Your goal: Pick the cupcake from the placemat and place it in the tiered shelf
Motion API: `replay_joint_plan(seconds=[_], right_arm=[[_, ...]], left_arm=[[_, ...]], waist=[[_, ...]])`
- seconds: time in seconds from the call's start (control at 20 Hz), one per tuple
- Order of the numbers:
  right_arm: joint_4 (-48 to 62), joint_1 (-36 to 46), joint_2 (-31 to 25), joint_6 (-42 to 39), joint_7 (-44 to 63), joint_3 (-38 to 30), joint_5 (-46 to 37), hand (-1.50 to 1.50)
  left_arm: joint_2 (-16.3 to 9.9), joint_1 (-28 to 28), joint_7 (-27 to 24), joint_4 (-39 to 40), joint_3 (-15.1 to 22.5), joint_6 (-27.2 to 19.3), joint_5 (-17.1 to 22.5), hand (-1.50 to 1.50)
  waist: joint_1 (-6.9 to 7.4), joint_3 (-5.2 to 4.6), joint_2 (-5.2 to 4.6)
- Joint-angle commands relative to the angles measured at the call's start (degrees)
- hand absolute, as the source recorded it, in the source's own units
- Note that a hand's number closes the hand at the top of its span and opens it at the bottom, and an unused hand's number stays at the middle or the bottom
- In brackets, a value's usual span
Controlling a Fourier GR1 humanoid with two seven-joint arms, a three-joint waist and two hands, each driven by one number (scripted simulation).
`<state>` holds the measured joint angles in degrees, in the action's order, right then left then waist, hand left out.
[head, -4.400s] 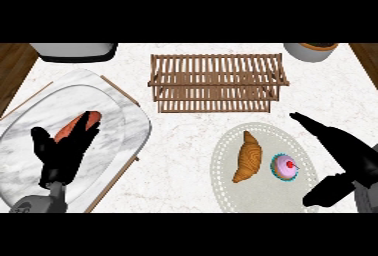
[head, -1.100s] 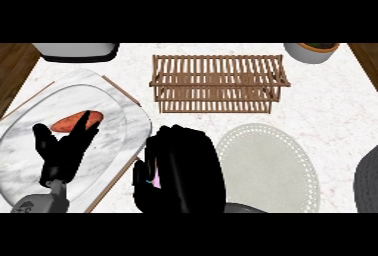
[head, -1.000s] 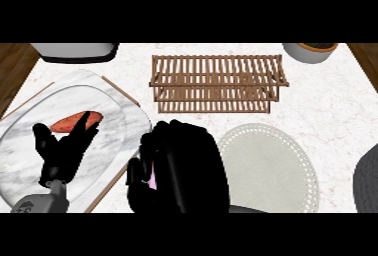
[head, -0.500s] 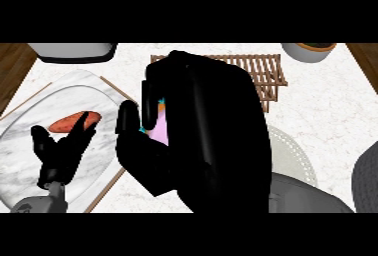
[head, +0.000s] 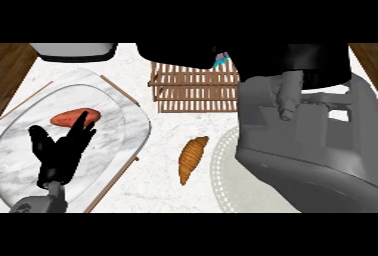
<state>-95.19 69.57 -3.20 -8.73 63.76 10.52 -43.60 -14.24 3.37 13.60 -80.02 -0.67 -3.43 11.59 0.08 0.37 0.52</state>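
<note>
Cupcake carried up to the tiered shelf, not yet set down

Cupcake [head: 220, 60] shows only as a sliver of pink and teal at the far edge of the tiered shelf [head: 193, 90], tucked under the black right hand [head: 193, 56], whose fingers seem curled round it. The right forearm [head: 310, 135] fills the view to the right of the shelf and hides most of the placemat [head: 223, 165], which lies just near of the shelf. So the pick looks done; lowering and release are left. A croissant [head: 192, 159] lies on the bench at the placemat's left edge. Well left of the shelf, the left hand [head: 60, 152] rests open, fingers up, over a marble tray [head: 111, 125].
</note>
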Motion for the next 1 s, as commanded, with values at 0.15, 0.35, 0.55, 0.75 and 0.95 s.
replay_joint_plan(seconds=[0.15,0.35,0.55,0.75,0.95], right_arm=[[10.5,6.1,-3.8,-5.6,-0.8,-8.0,4.2,1.50],[17.4,6.5,-7.2,-7.7,-7.5,-10.3,6.6,1.50],[22.3,6.9,-6.2,-4.5,-10.7,-9.1,4.2,1.50],[29.0,7.8,-6.2,-0.5,-15.5,-9.1,1.6,1.50],[31.3,2.0,-6.0,3.8,-22.2,-7.9,0.1,1.50]], left_arm=[[0.7,0.3,2.9,3.6,0.0,1.2,1.0,0.00],[1.6,-2.8,2.3,0.9,1.4,0.1,-0.7,0.00],[2.1,-2.1,2.9,0.9,2.0,-0.4,-1.8,0.00],[-0.2,-1.6,2.6,1.2,-0.8,3.0,0.7,0.00],[0.5,2.8,5.3,2.6,-1.1,0.4,-0.4,0.00]], waist=[[0.07,-0.45,-0.65],[0.48,-0.42,-0.69],[0.56,-0.42,-0.67],[0.93,-0.43,-0.76],[0.39,-0.39,-0.86]])
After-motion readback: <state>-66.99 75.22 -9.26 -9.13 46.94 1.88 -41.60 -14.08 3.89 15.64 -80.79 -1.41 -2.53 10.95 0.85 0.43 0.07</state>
